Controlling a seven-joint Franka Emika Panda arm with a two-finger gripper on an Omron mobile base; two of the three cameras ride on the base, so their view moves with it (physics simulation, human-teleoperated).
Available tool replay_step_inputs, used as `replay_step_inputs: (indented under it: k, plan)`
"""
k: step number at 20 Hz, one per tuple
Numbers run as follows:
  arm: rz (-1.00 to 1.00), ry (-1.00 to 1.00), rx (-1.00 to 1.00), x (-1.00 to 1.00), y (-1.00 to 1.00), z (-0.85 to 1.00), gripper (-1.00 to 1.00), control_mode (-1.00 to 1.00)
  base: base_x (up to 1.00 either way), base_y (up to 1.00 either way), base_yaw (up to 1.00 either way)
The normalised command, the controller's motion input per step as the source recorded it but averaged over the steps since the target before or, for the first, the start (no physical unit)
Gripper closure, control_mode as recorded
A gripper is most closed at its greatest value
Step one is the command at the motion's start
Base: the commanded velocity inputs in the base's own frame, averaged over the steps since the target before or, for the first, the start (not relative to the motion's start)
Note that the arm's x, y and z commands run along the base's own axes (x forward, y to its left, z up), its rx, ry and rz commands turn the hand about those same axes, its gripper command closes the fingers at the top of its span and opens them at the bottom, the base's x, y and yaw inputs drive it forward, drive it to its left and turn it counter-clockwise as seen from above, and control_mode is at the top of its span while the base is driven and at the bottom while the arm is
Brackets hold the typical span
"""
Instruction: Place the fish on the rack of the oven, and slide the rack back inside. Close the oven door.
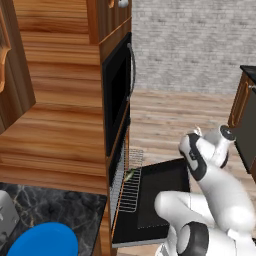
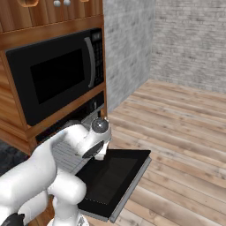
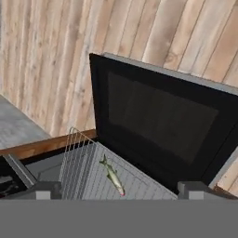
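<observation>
The oven (image 1: pixel 116 167) sits in wooden cabinetry under a black microwave (image 2: pixel 57 75). Its black oven door (image 3: pixel 162 118) hangs open, lying flat over the floor (image 1: pixel 162 192). The wire rack (image 3: pixel 86 169) is pulled out over the door (image 1: pixel 131 189). A small yellowish fish (image 3: pixel 113 175) lies on the rack (image 1: pixel 129 175). My gripper (image 3: pixel 120 190) hovers above the rack and door, open, with nothing between its fingertips (image 3: pixel 44 189). In the right base view my arm hides most of the rack (image 2: pixel 66 156).
A blue plate (image 1: pixel 45 242) rests on the dark marble counter (image 1: pixel 60 205) left of the oven. A dark cabinet (image 1: pixel 245 115) stands at the far right. Plank floor (image 2: pixel 185 132) spreads beyond the open door.
</observation>
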Motion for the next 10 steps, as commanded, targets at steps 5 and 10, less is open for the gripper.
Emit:
replay_step_inputs:
  k: [5,10]
  plan:
    - [-0.05,0.01,0.46,0.17,0.0,-0.62,-1.0,-1.0,0.0,0.0,0.0]
    - [0.0,0.12,0.43,0.38,0.01,-0.71,-1.0,-1.0,0.0,0.0,0.0]
